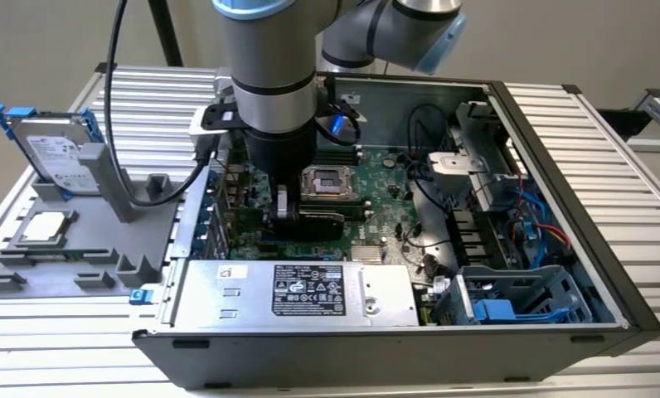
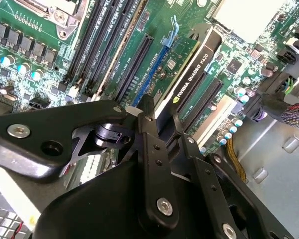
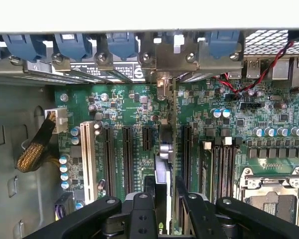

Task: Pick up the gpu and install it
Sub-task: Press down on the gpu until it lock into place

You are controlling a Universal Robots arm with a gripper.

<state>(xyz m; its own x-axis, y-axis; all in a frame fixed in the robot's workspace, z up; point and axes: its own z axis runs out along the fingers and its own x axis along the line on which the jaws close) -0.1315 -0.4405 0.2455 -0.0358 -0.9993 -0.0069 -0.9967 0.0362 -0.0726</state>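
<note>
On the slatted tabletop (image 1: 595, 141) the open computer case (image 1: 551, 274) holds the gripper (image 3: 162, 199) clamped on the gpu (image 2: 192, 74), which by my judgement should stay square over its slot while pressed evenly.

Exterior view: high and off to one side, looking down into the open black computer case (image 1: 551, 327) on the slatted metal table (image 1: 595, 124), only part of the arm in shot.
First wrist view: close, facing down along the green motherboard (image 3: 134, 107) toward the bracket end.
Second wrist view: closer, tilted, probably facing the opposite way.
Shared: both wrist views catch the long black expansion slots (image 2: 137, 64) (image 3: 127, 154).
</note>
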